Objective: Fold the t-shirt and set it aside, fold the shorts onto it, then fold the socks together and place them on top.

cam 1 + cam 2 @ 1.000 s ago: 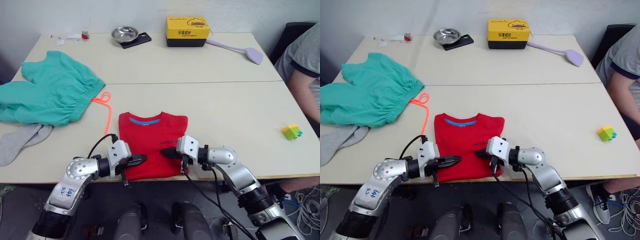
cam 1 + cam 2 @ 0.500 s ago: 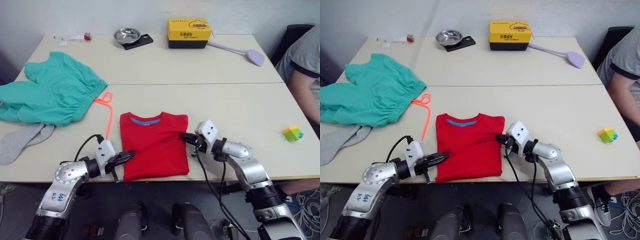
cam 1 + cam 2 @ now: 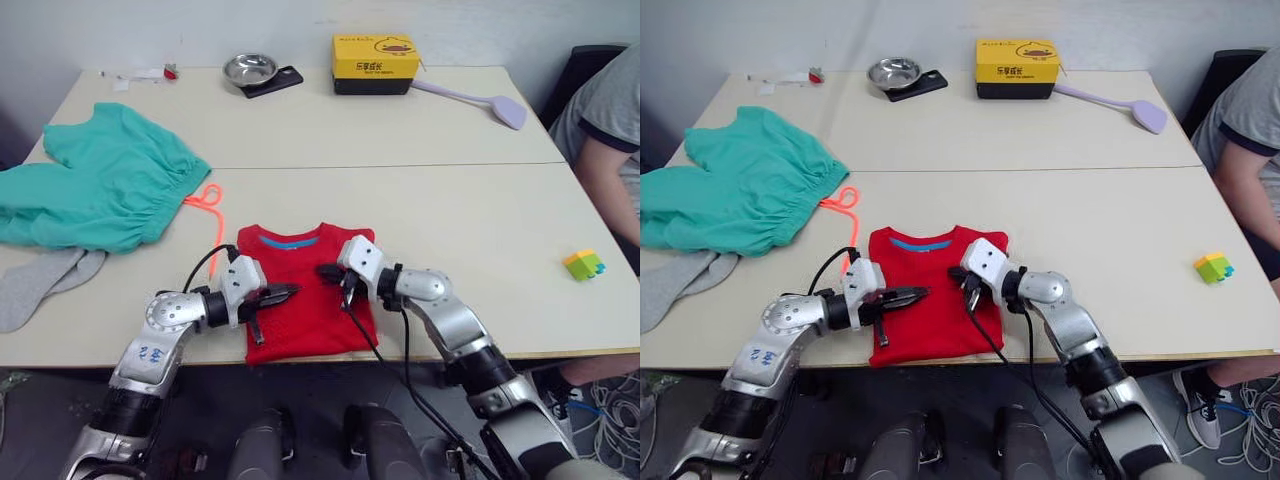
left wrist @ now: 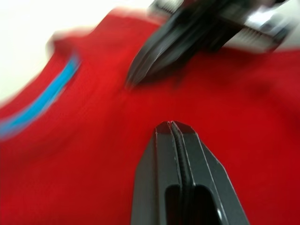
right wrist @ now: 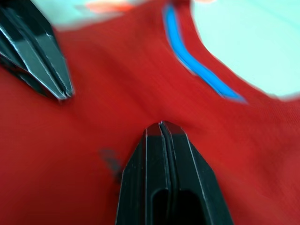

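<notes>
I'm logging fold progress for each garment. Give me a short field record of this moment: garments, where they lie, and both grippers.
shirt: bright red cotton t-shirt, folded into a rectangle at the near table edge
shorts: teal-green fabric shorts, unfolded, far left
socks: light grey knit socks, near the shorts, at the left edge
left gripper: jaws shut, over the shirt
right gripper: jaws shut, over the shirt

**Red shirt folded at the table's near edge; shorts and socks on the left**

The t-shirt [image 3: 300, 300] lies flat as a folded red rectangle, blue inner collar facing away from the near edge, a small dark print on its chest. The shorts [image 3: 95, 190], teal-green and loosely spread, lie well apart to its left, their gathered waist toward the shirt and the neon-orange drawstring [image 3: 212, 225] trailing between them. The grey socks [image 3: 40, 283] lie just beside the shorts' near edge.
</notes>
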Motion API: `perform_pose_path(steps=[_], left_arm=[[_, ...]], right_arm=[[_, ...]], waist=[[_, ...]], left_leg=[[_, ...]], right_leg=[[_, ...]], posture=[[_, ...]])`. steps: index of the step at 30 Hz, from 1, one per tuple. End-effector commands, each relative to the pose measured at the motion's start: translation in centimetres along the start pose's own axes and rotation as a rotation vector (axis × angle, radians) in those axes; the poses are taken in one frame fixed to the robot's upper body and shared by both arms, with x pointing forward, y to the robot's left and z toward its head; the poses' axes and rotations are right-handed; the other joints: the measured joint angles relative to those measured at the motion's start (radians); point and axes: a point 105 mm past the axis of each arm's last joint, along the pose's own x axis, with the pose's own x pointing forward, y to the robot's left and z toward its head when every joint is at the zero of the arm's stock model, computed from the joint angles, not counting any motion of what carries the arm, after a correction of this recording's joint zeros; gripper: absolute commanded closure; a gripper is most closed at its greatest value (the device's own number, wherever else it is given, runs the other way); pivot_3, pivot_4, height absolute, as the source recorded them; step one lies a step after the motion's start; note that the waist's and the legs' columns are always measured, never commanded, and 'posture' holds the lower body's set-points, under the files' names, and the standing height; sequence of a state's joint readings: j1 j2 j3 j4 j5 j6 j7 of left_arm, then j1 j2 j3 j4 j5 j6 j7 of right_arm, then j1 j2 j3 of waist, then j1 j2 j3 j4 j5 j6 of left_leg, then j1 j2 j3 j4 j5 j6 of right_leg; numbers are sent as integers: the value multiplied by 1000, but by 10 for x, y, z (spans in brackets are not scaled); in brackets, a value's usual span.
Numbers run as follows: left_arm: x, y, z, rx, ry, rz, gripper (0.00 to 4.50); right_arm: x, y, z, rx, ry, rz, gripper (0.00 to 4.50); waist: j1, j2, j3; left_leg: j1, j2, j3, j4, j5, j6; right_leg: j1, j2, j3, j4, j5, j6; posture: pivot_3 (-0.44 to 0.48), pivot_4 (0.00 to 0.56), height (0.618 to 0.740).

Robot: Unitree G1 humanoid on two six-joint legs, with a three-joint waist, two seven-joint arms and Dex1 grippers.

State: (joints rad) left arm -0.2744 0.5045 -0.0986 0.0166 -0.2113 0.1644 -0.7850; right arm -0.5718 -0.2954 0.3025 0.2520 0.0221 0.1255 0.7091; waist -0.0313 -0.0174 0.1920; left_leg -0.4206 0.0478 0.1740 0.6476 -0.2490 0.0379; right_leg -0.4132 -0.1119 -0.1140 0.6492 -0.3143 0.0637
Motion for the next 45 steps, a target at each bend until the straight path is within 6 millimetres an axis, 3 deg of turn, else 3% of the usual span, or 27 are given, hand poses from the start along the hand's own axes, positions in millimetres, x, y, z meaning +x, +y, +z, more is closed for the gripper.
perform_pose_path(steps=[1,8,12,15,18,20,24,28,33,36,39,42,45], left_arm=[[-4,25,-5,21,25,155,4462],[-11,49,-3,-36,-39,319,4462],[-18,69,13,-52,-136,433,4462],[-21,70,26,-64,-214,415,4462],[-23,57,40,-56,-280,298,4462],[-23,37,47,-46,-307,166,4462],[-20,-9,42,-11,-253,-61,4462],[-14,-39,25,-14,-174,-157,4462],[-22,-62,-11,-12,-14,-238,4462],[-35,-61,-20,-15,18,-228,4462],[-49,-51,-16,-35,1,-190,4462],[-62,-45,3,-61,-84,-174,4462],[-76,-42,22,-103,-151,-181,4290]], right_arm=[[-5,-36,-2,15,3,-193,4500],[-16,-62,-11,144,13,-349,4500],[-25,-73,-19,163,24,-409,4500],[-27,-73,-7,167,-47,-385,4500],[-26,-51,25,127,-175,-215,4500],[-25,-26,35,81,-189,-78,4500],[-22,10,31,48,-139,29,4500],[-21,28,13,65,-86,43,4500],[-34,17,-12,82,-18,-16,4500],[-46,1,-14,81,-15,-57,4500],[-61,-18,-15,75,-13,-116,4500],[-77,-29,-10,73,-34,-125,4500],[-93,-31,-9,213,-21,-99,4334]], waist=[[0,0,0],[-6,0,0],[-5,0,0],[-4,0,0],[-3,0,0],[-3,0,0],[-7,0,0],[-3,0,0],[-2,0,0],[0,0,0],[0,0,0],[-1,1,0],[0,1,0]], left_leg=[[0,0,0,0,0,0],[0,0,0,-1,1,-1],[1,0,0,0,1,-2],[0,0,0,-1,1,-1],[0,0,0,-1,1,-1],[-1,0,0,-1,1,-1],[0,1,0,-2,0,-2],[0,1,0,-2,-1,-4],[0,1,-1,-2,-3,-7],[1,1,-1,-4,-3,-7],[1,1,-1,-4,-4,-7],[0,1,-1,-4,-4,-6],[0,1,-2,-4,-4,-5]], right_leg=[[0,0,0,0,0,0],[0,0,0,2,0,0],[0,0,0,3,0,0],[0,0,0,3,0,0],[-1,0,0,2,0,0],[-1,0,0,2,0,0],[0,1,0,-1,0,0],[0,1,0,-1,0,0],[0,0,1,-1,0,0],[0,0,1,-3,0,-1],[0,0,1,-3,-1,-1],[0,0,0,-3,-1,-1],[-1,0,0,-4,-1,-1]], posture=[[0,150,740],[0,150,740],[0,150,740],[0,150,740],[0,150,740],[0,150,740],[0,150,740],[0,150,740],[0,150,740],[0,150,740],[0,150,740],[0,150,740],[0,150,740]])
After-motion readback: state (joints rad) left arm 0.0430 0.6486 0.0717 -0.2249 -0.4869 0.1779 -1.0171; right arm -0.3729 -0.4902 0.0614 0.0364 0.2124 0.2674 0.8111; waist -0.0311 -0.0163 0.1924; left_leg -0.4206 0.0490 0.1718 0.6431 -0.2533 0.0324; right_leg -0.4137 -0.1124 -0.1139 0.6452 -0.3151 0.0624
